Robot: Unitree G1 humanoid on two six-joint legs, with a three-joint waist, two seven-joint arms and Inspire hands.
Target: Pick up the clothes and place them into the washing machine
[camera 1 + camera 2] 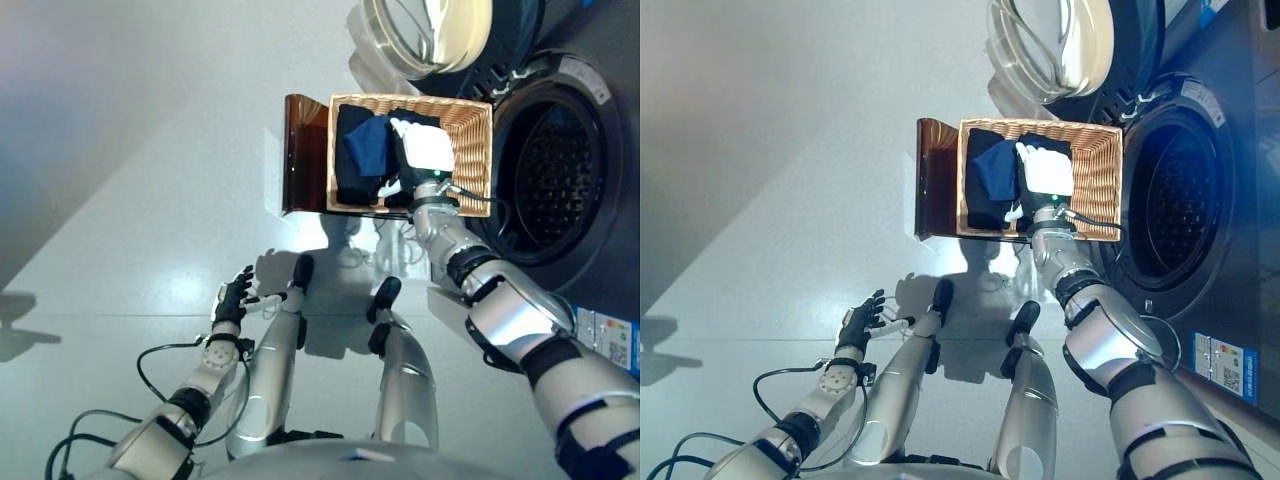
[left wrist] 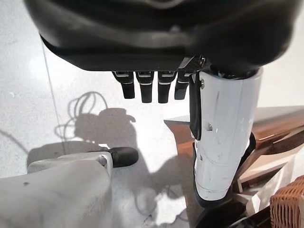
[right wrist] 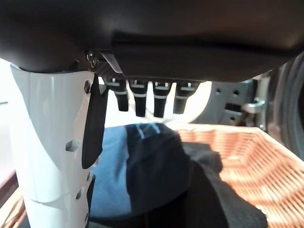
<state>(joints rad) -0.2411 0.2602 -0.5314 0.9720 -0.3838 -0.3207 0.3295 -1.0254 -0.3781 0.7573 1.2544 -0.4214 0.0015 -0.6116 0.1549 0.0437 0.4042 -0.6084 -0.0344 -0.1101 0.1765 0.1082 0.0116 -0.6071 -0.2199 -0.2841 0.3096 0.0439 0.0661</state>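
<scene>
The wicker basket [image 1: 475,150] rests on the dark brown box [image 1: 303,155] beside the washing machine. It holds a blue garment [image 1: 368,145] on black clothes [image 1: 350,180]. My right hand [image 1: 425,150] hovers over the basket, above the clothes. In the right wrist view its fingers [image 3: 142,102] are straight and hold nothing, with the blue garment [image 3: 111,175] and black cloth [image 3: 199,190] below them. My left hand [image 1: 232,298] hangs low over the floor at the lower left, fingers [image 2: 147,88] straight and empty.
The washing machine's dark drum opening [image 1: 555,165] is just right of the basket. Its round door [image 1: 425,30] stands open at the back. Pale grey floor [image 1: 150,150] stretches to the left of the box.
</scene>
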